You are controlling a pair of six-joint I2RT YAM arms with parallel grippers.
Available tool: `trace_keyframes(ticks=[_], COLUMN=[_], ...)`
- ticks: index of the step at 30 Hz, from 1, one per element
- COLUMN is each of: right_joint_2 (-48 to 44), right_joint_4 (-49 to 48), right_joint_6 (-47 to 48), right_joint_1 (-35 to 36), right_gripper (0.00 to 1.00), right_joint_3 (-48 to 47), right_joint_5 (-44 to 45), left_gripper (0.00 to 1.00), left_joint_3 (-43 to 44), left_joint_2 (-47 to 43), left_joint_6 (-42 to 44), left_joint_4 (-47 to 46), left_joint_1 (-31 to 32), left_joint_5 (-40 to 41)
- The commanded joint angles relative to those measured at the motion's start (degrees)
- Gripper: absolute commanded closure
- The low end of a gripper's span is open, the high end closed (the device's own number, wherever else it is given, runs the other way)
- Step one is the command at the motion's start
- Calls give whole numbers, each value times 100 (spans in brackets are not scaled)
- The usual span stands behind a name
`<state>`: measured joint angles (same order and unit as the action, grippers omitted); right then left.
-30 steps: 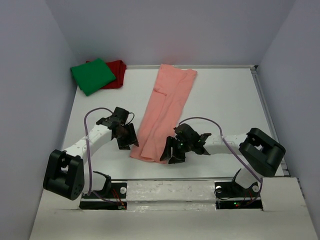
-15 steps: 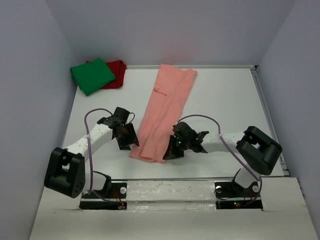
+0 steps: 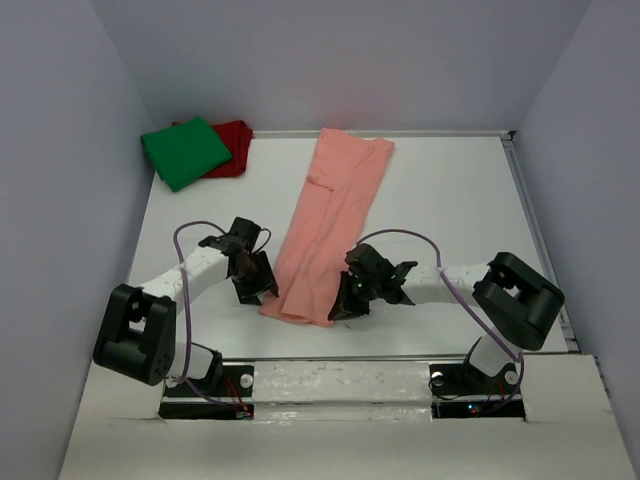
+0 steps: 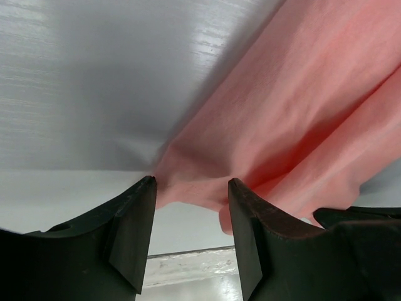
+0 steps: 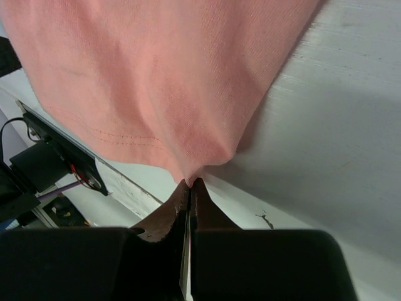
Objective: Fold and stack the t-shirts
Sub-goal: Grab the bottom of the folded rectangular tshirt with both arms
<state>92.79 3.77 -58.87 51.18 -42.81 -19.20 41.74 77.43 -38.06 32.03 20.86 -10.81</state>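
**Surface:** white table, matte and faintly streaked, with a thin metal rail along its far edge. A white mounting strip runs along the near edge and carries both arm bases.

**Room:** plain pale grey-lilac walls close in the table at the back, left and right.

**Item 1:** salmon-pink t-shirt, folded into a long narrow band. It lies flat near the table's middle, running from the far rail toward the near edge.

**Item 2:** green t-shirt, folded, in the far left corner. It lies on top of Item 3 and partly covers it.

**Item 3:** dark red t-shirt, in the same corner.

**Left gripper**: released, fingers apart, low at the near left corner of the pink band, with the cloth's edge just beyond the tips.

**Right gripper**: clenched on the near right hem of the salmon-pink t-shirt, with the fabric drawn to a point at the tips.
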Motion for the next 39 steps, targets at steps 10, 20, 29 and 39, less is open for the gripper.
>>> trace_keyframes(ticks=[10,20,29,39], right_joint_2=[-209,-902,-2072,-2494], right_joint_4=[18,1439,2646,3322], right_joint_6=[16,60,95,227], right_joint_1=[-3,-328,-486,-486], right_gripper=[100,100,100,100], right_joint_3=[18,97,360,554], right_joint_5=[154,110,224,101], left_gripper=[97,100,100,100], left_joint_3=[-324,-113,-376,-141], left_joint_2=[448,501,98,272], left_joint_6=[-43,132,-113,-1580], left_joint_4=[-540,-190,23,-733], left_joint_1=[-38,-30,155,1920], left_joint_5=[-535,-835,-1107,-1582])
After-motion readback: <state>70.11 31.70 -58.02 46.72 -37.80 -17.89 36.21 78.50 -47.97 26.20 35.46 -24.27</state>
